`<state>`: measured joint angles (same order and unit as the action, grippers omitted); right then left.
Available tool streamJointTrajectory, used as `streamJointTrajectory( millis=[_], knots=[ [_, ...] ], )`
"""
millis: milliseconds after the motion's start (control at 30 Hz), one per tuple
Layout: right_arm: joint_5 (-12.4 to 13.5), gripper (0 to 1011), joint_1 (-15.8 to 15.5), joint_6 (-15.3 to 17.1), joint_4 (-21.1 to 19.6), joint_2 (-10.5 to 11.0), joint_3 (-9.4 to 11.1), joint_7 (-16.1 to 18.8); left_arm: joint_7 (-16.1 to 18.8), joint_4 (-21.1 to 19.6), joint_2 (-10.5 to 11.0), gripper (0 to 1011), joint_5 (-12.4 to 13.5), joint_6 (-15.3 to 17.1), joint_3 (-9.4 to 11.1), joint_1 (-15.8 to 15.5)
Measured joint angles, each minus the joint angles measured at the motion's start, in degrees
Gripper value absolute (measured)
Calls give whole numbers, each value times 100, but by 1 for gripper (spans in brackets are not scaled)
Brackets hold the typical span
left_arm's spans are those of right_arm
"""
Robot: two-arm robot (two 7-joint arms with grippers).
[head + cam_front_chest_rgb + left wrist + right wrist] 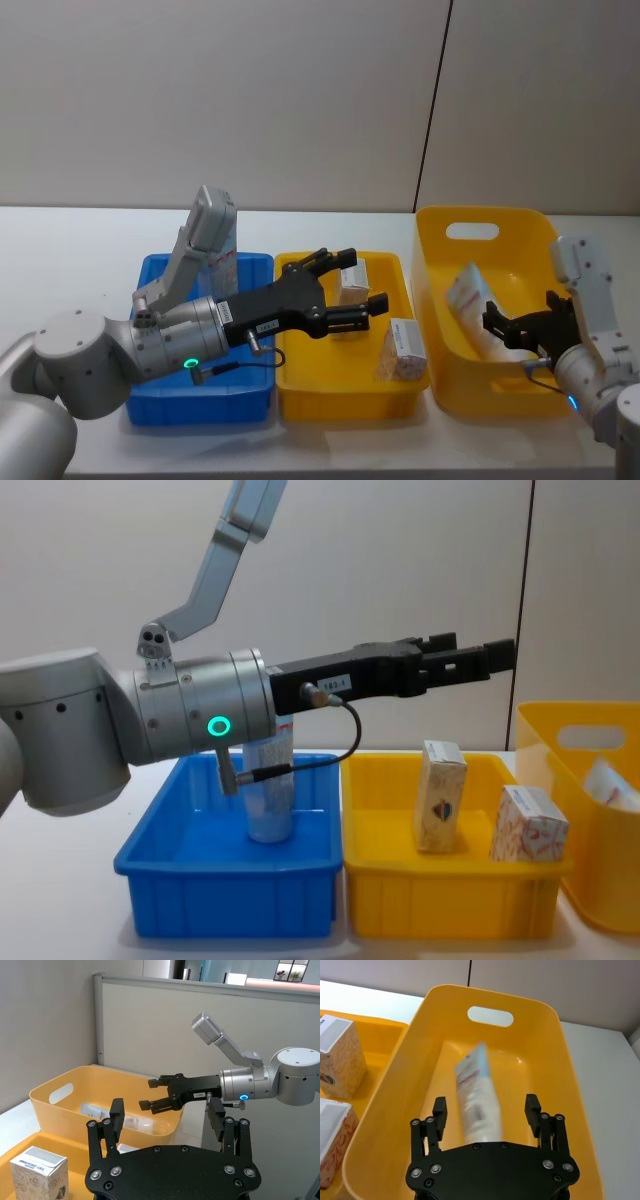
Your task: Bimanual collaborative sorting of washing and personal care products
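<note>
My left gripper (365, 278) hovers open and empty above the middle yellow bin (330, 400). Two cream boxes stand in that bin, one with a blue-red emblem (440, 795) and one orange-patterned (528, 825). A pale-blue tube (270, 790) stands upright in the blue bin (220, 890), behind the left arm. My right gripper (486, 1106) is open over the large yellow bin (545, 1045). Below its fingers a second tube (477, 1095) shows blurred inside that bin, free of the pads. The same tube (468, 298) leans against the bin's left wall in the head view.
The three bins stand side by side near the table's front edge, blue left, large yellow right. A grey wall rises behind the table. White tabletop (80, 250) lies bare left of and behind the blue bin.
</note>
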<state>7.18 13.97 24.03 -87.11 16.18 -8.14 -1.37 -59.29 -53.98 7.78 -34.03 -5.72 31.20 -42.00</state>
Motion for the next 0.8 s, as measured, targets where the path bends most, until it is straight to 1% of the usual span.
streamJointTrajectory(
  millis=[33, 133, 433, 567, 800],
  knots=[
    [-3, 962, 3, -1, 7, -4, -1, -5, 0, 0, 0, 1001, 0, 0, 0, 0],
    [-8, 1003, 8, -2, 19, -8, -2, -13, 0, 0, 0, 1001, 0, 0, 0, 0],
    [-12, 1003, 13, -18, 30, -17, 1, -16, 0, 0, 0, 1001, 0, 0, 0, 0],
    [3, 1003, -1, -95, -10, -26, 33, 11, 0, 0, 0, 1001, 0, 0, 0, 0],
    [131, 1003, -67, -332, -181, -59, 148, 136, 0, 0, 0, 1001, 0, 0, 0, 0]
  ],
)
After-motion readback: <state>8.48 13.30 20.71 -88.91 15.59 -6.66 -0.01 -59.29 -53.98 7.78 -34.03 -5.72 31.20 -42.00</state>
